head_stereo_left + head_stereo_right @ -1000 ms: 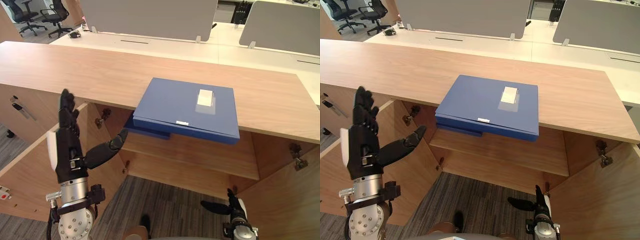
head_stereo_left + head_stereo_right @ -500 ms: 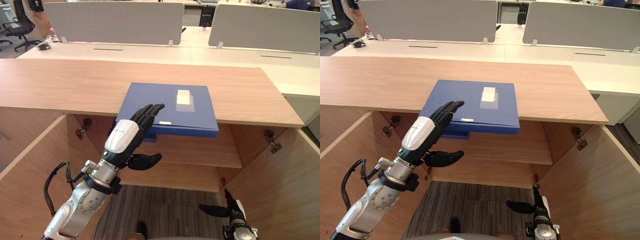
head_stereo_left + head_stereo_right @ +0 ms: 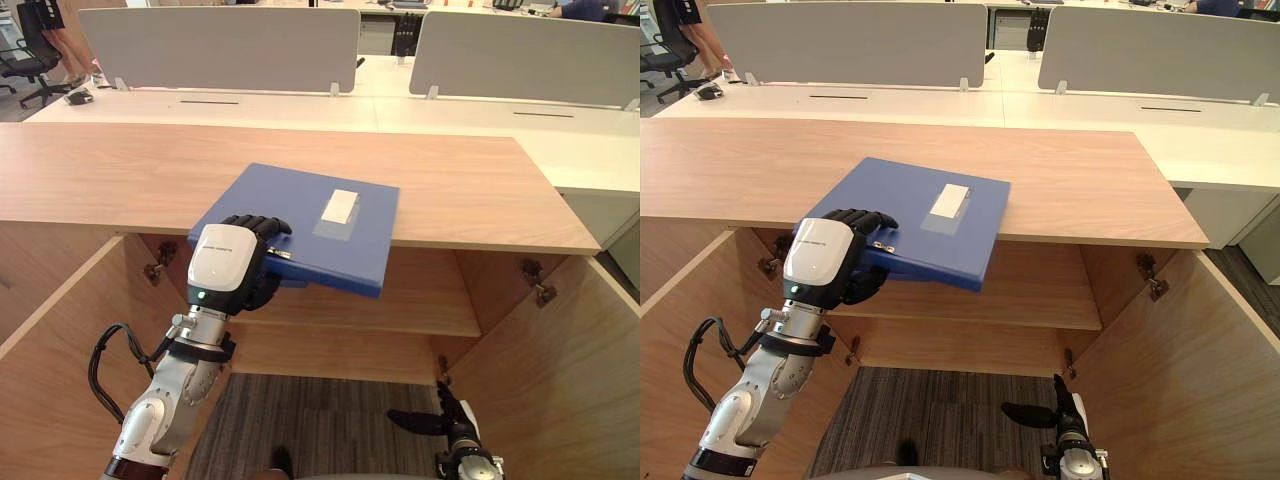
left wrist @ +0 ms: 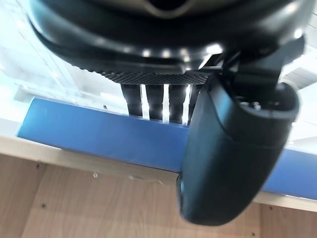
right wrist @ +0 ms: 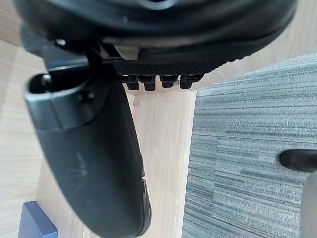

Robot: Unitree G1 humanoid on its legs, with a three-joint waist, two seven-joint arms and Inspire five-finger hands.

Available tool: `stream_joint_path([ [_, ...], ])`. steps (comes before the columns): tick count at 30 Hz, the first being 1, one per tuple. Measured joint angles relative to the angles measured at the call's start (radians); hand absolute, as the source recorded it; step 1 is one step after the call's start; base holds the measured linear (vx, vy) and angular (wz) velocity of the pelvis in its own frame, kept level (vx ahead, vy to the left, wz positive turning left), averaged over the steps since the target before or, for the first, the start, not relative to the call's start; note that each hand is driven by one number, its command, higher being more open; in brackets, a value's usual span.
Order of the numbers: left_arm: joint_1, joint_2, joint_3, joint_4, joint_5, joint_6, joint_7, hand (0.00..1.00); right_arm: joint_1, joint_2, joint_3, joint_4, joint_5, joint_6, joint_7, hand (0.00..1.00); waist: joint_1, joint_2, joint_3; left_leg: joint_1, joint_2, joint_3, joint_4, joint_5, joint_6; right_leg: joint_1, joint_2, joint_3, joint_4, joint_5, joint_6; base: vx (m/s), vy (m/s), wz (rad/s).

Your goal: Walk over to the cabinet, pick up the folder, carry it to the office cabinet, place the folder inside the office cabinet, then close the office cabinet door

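Observation:
A blue folder [image 3: 300,215] with a white label [image 3: 340,206] lies on the wooden cabinet top [image 3: 120,170], turned at an angle, its near edge hanging over the front. My left hand [image 3: 228,265] is closing on the folder's near left edge. In the left wrist view its fingers [image 4: 153,101] lie over the folder [image 4: 89,134] and its thumb [image 4: 233,148] points down in front of the folder's edge. My right hand [image 3: 450,425] hangs low by the floor, open and holding nothing.
Below the top the cabinet stands open, with a left door [image 3: 50,380] and a right door [image 3: 570,380] swung out towards me and a shelf [image 3: 420,310] inside. White desks with grey dividers [image 3: 220,45] stand behind. Grey carpet [image 3: 330,420] lies below.
My left hand, open before, is now closing on the folder's near edge. The folder has turned and slid left, overhanging the front more. The right hand stays low.

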Motion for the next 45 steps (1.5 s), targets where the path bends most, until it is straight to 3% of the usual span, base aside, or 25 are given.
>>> stream_joint_path([
  [3, -0.001, -0.030, 0.019, -0.025, 0.000, -0.008, 0.023, 0.00, 0.004, 0.004, 0.001, 0.000, 0.004, 0.000, 0.003, 1.00, 0.000, 0.000, -0.012, 0.003, 0.000, 0.019, 0.000, -0.007, -0.001, -0.005, 0.003, 0.016, 0.000, 0.008, 0.011, 0.04, -0.005, -0.16],
  [10, 0.006, -0.077, 0.002, -0.090, -0.088, -0.033, 0.000, 0.00, 0.035, 0.004, -0.002, -0.034, 0.019, -0.001, 0.000, 1.00, -0.009, -0.002, -0.024, 0.006, 0.005, 0.038, -0.001, -0.006, 0.001, -0.014, 0.009, 0.040, 0.000, 0.014, 0.005, 0.04, -0.011, -0.10],
  [17, 0.067, -0.166, -0.083, -0.220, -0.308, -0.069, -0.026, 0.00, 0.084, 0.036, -0.029, -0.358, 0.105, -0.007, -0.011, 1.00, -0.018, -0.002, -0.024, 0.000, 0.004, 0.056, -0.001, -0.006, 0.002, -0.034, 0.012, 0.056, 0.006, 0.019, 0.007, -0.01, -0.002, -0.09],
  [22, 0.105, -0.202, -0.124, -0.320, -0.558, -0.108, -0.061, 0.00, 0.121, 0.101, -0.053, -0.682, 0.169, -0.050, -0.017, 1.00, -0.023, -0.003, -0.024, -0.008, 0.005, 0.073, 0.000, -0.007, 0.002, -0.050, 0.012, 0.071, 0.006, 0.027, 0.009, 0.00, 0.008, -0.09],
  [26, 0.108, -0.215, -0.116, -0.389, -0.876, -0.132, -0.080, 0.00, 0.128, 0.122, -0.078, -0.899, 0.212, -0.060, -0.039, 1.00, -0.026, -0.003, -0.024, -0.008, 0.005, 0.090, 0.000, -0.009, 0.003, -0.059, 0.012, 0.089, 0.006, 0.032, 0.011, 0.00, 0.009, -0.12],
  [29, 0.113, -0.218, -0.108, -0.425, -1.154, -0.145, -0.144, 0.00, 0.120, 0.120, -0.098, -1.070, 0.244, -0.082, -0.042, 1.00, -0.028, -0.004, -0.025, -0.008, 0.005, 0.103, 0.000, -0.010, 0.004, -0.067, 0.012, 0.103, 0.006, 0.036, 0.013, 0.00, 0.011, -0.15],
  [35, 0.136, -0.200, -0.109, -0.438, -1.437, -0.138, -0.238, 0.00, 0.011, 0.043, -0.093, -1.213, 0.256, -0.145, -0.030, 1.00, -0.034, -0.017, -0.035, -0.005, 0.005, 0.128, 0.000, -0.015, 0.000, -0.078, 0.012, 0.128, 0.006, 0.047, 0.015, -0.01, 0.005, -0.12],
  [40, 0.169, -0.180, -0.111, -0.436, -1.602, -0.121, -0.314, 0.00, -0.015, -0.035, -0.057, -1.221, 0.283, -0.148, 0.000, 1.00, -0.034, -0.021, -0.039, -0.004, 0.004, 0.129, 0.000, -0.015, 0.000, -0.079, 0.011, 0.128, 0.011, 0.048, 0.015, 0.00, 0.000, 0.00],
  [45, 0.205, -0.100, -0.121, -0.375, -1.715, -0.081, -0.404, 0.00, -0.076, -0.185, -0.004, -1.167, 0.327, -0.147, 0.055, 1.00, -0.033, -0.017, -0.064, -0.004, 0.002, 0.129, -0.001, -0.015, 0.000, -0.080, 0.009, 0.128, 0.010, 0.048, 0.013, 0.00, 0.000, 0.00],
])
